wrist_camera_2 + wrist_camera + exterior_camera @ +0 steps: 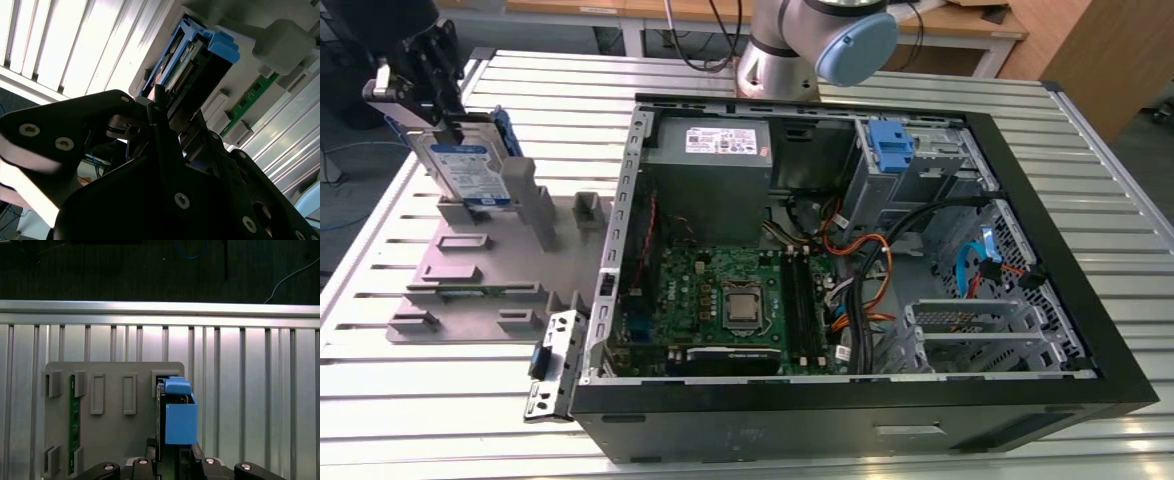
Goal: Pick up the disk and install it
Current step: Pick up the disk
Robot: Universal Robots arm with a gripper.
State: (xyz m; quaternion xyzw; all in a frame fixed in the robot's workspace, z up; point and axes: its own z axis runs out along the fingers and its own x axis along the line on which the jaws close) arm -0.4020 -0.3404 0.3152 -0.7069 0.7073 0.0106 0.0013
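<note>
Grasping state: the tool (443,118) is clamping the disk (464,165) by its upper edge, as far as I can judge. In both wrist views its fingers are lying against the disk's two faces with no gap showing.
Disk position: the disk is standing upright on edge directly below the tool, its labelled face showing in the exterior view. Its lower edge is sitting in, or just above, a slot of the grey holder plate (480,270); I cannot tell which.
Progress so far: the reach and the grip are looking finished, so the pick-up part is under way.
Part outstanding: the disk is not yet sitting inside the computer case (1067,330), so the whole installing part is remaining.
Destination: the case is lying open on the tabletop (440,400), well apart from the tool. Its drive cage (927,160), carrying a blue bracket (890,148), is sitting on the side of the case away from the tool.
Near the tool: a green circuit strip (73,425) is resting in another slot of the plate, apart from the disk.
</note>
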